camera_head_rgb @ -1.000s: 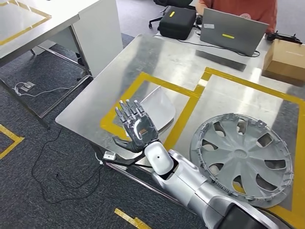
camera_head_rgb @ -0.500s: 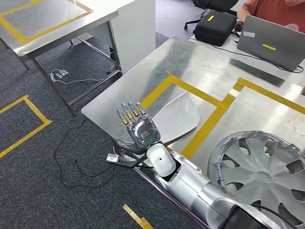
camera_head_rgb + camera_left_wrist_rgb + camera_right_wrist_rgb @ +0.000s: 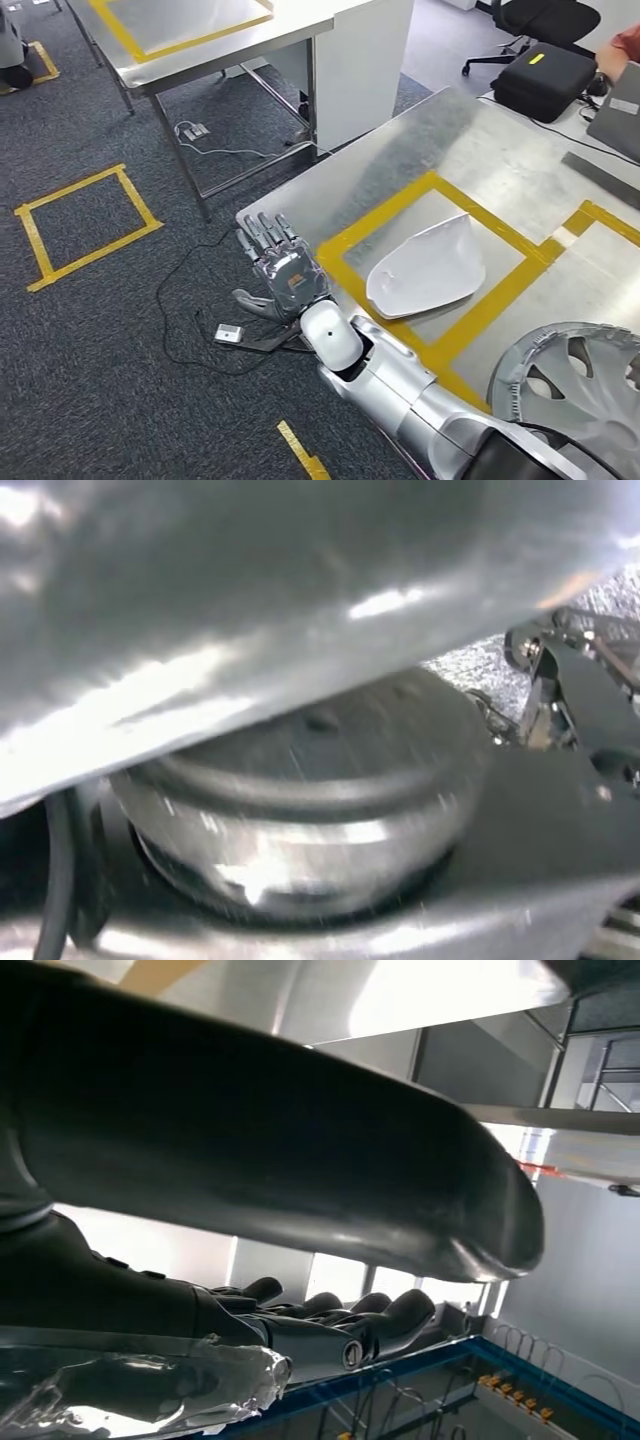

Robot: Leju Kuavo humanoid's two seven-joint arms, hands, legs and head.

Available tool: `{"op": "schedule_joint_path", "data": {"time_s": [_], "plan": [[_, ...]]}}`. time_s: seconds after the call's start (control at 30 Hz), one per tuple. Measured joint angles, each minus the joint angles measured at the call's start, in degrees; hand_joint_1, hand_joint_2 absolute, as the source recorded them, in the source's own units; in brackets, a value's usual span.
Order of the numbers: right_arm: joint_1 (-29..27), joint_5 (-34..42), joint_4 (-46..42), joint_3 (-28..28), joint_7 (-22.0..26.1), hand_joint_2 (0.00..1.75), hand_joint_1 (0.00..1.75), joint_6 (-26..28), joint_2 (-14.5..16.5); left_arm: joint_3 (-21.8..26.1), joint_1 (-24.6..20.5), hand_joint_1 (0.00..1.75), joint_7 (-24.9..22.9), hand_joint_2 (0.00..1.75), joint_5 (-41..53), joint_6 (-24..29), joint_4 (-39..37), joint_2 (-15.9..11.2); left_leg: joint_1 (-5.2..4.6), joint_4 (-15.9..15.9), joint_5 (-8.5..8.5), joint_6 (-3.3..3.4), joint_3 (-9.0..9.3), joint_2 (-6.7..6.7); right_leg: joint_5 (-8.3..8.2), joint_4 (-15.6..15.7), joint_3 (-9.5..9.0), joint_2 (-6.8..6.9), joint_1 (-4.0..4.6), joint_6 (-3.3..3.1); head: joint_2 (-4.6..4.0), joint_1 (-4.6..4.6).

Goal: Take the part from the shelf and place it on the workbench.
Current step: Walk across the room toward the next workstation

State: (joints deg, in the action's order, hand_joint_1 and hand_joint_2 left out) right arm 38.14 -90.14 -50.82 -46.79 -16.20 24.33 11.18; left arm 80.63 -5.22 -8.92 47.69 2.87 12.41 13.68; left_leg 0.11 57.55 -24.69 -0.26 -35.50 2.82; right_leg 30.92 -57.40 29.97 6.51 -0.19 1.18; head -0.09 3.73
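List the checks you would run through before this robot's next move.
1. Right hand free: ok. Its fingers are straight and apart and it holds nothing.
2. White part set down: ok. It lies on the workbench, inside the yellow tape box.
3. Hand clear of the part: ok. It hovers off the bench corner, apart from the part.
4. Hubcap out of the way: ok. It lies in the neighbouring box, not touching the white part.
5. Floor safe for stepping: not ok. A loose cable lies on the carpet beside the bench.
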Motion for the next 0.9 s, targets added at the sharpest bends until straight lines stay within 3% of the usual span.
{"op": "schedule_joint_path", "data": {"time_s": [0.03, 0.1, 0.17, 0.2, 0.23, 0.27, 0.33, 0.4, 0.47, 0.5, 0.57, 0.63, 0.7, 0.73, 0.8, 0.87, 0.9], "plan": [[0.06, 0.0, -0.15, -0.08, 0.01, 0.0, 0.0, -0.02, -0.01, 0.0, 0.01, 0.0, 0.0, 0.0, 0.03, 0.01, 0.0, 0.02, 0.07, -0.09, 0.03, 0.38, 0.08, -0.7, 1.0, -1.38, 0.57, -1.38, -0.19, 0.22, 0.0, -0.1], [0.06, 0.0, -0.35, -0.19, -0.01, 0.0, 0.0, -0.17, -0.13, 0.0, -0.12, 0.0, 0.0, 0.0, 0.06, 0.04, 0.0, 0.06, 0.15, -0.17, 0.02, 0.94, 0.16, -2.14, 4.3, -8.06, 3.75, -5.04, -0.37, 0.36, 0.0, -0.42], [-0.18, 0.0, -0.37, -0.31, -0.02, 0.0, 0.0, -0.47, -0.32, 0.0, -0.22, 0.0, 0.0, 0.0, 0.05, 0.1, 0.0, 0.07, 0.06, -0.16, -0.01, 1.19, 0.15, -3.87, 6.79, -15.82, 8.14, -6.35, -0.33, 0.24, 0.0, -0.59], [-0.29, 0.0, -0.38, -0.37, -0.03, 0.0, 0.0, -0.62, -0.38, 0.0, -0.21, 0.0, 0.0, 0.0, 0.04, 0.11, 0.0, 0.07, 0.01, -0.15, -0.02, 1.21, 0.18, -4.79, 6.48, -17.28, 9.4, -6.47, -0.31, 0.13, 0.0, -0.64], [-0.33, 0.0, -0.39, -0.42, -0.06, 0.0, 0.0, -0.72, -0.4, 0.0, -0.18, 0.0, 0.0, 0.0, 0.04, 0.11, 0.0, 0.07, -0.02, -0.14, -0.02, 1.21, 0.23, -5.71, 4.96, -16.29, 9.49, -6.57, -0.32, -0.05, 0.0, -0.64], [-0.3, 0.0, -0.42, -0.47, -0.13, 0.0, 0.0, -0.78, -0.4, 0.0, -0.18, 0.0, 0.0, 0.0, 0.03, 0.1, 0.0, 0.07, -0.03, -0.13, -0.03, 1.18, 0.31, -6.6, 2.59, -13.18, 8.49, -6.93, -0.33, -0.26, 0.0, -0.65], [-0.22, 0.01, -0.49, -0.55, -0.38, 0.0, 0.0, -0.77, -0.45, 0.0, -0.25, 0.0, 0.0, 0.0, 0.09, 0.02, 0.0, 0.1, -0.02, -0.04, -0.07, 0.94, 0.37, -8.2, -1.56, -5.23, 5.29, -9.36, -0.54, -0.71, 0.0, -0.64], [-0.2, 0.02, -0.55, -0.66, -0.58, 0.0, 0.0, -0.74, -0.55, -0.01, -0.32, 0.0, 0.0, 0.0, 0.28, -0.16, 0.0, 0.13, 0.16, 0.01, 0.08, 0.31, 0.06, -9.49, -2.67, -1.3, 3.35, -11.3, -0.62, -0.94, 0.0, -0.67], [-0.16, 0.02, -0.61, -0.8, -0.64, 0.0, 0.0, -0.71, -0.57, -0.02, -0.27, 0.0, 0.0, 0.0, 0.62, -0.39, 0.0, 0.1, 0.44, -0.15, 0.38, -0.52, -0.25, -10.7, -2.63, -0.92, 2.87, -10.71, -0.47, -1.18, 0.0, -0.71], [-0.11, 0.01, -0.65, -0.85, -0.63, 0.0, 0.0, -0.72, -0.54, -0.02, -0.21, 0.0, 0.0, 0.0, 0.78, -0.51, 0.0, 0.08, 0.44, 0.05, 0.22, -0.84, -0.38, -10.37, -2.76, -0.72, 2.71, -10.04, -0.49, -1.43, 0.0, -0.69], [0.02, 0.0, -0.8, -0.94, -0.62, 0.0, 0.0, -0.78, -0.42, -0.03, -0.18, 0.0, 0.0, 0.0, 1.08, -0.79, 0.0, 0.04, 0.23, 2.81, -1.55, -1.33, -1.66, -7.57, -2.93, -0.23, 2.25, -8.51, -0.57, -2.03, 0.0, -0.41], [0.05, 0.0, -0.86, -0.98, -0.71, 0.0, 0.0, -0.86, -0.41, -0.06, -0.18, 0.0, 0.0, 0.0, 1.34, -1.04, 0.0, 0.03, 0.21, 9.55, -4.97, -1.74, -4.93, -4.29, -2.81, -0.06, 1.96, -6.82, -0.39, -2.5, 0.0, -0.16], [-0.03, 0.0, -0.85, -1.09, -0.86, 0.0, 0.0, -0.86, -0.53, -0.14, -0.12, 0.0, 0.0, 0.0, 1.54, -1.18, 0.0, 0.01, 0.33, 15.26, -6.89, -2.0, -7.84, -3.37, -2.61, -0.08, 1.9, -5.04, -0.2, -2.7, 0.0, -0.13], [-0.06, 0.0, -0.85, -1.16, -0.9, 0.0, 0.0, -0.83, -0.58, -0.19, -0.08, 0.0, 0.0, 0.0, 1.65, -1.23, 0.0, -0.01, 0.35, 15.68, -6.49, -2.02, -8.05, -3.22, -2.52, -0.08, 1.88, -4.25, -0.14, -2.7, 0.0, -0.14], [-0.03, 0.0, -0.86, -1.28, -0.94, 0.0, 0.0, -0.79, -0.59, -0.31, -0.01, 0.0, 0.0, 0.0, 2.03, -1.45, 0.0, -0.03, 0.27, 10.5, -3.2, -1.77, -5.09, -2.34, -2.27, -0.09, 1.63, -2.87, 0.0, -2.58, 0.0, -0.14], [0.1, 0.0, -0.87, -1.35, -0.98, 0.0, 0.0, -0.85, -0.6, -0.42, -0.03, 0.0, 0.0, 0.0, 2.45, -1.83, 0.0, -0.04, -0.28, 3.18, -0.61, -1.17, -0.93, 0.41, -1.84, -0.18, 1.31, -1.72, 0.4, -2.22, 0.0, -0.15], [0.18, 0.0, -0.87, -1.39, -0.99, 0.0, 0.0, -0.91, -0.61, -0.46, -0.04, 0.0, 0.0, 0.0, 2.63, -2.01, 0.0, -0.03, -0.57, 1.0, -0.21, -0.83, 0.24, 1.48, -1.62, -0.21, 1.18, -1.16, 0.63, -2.01, 0.0, -0.2]]}}
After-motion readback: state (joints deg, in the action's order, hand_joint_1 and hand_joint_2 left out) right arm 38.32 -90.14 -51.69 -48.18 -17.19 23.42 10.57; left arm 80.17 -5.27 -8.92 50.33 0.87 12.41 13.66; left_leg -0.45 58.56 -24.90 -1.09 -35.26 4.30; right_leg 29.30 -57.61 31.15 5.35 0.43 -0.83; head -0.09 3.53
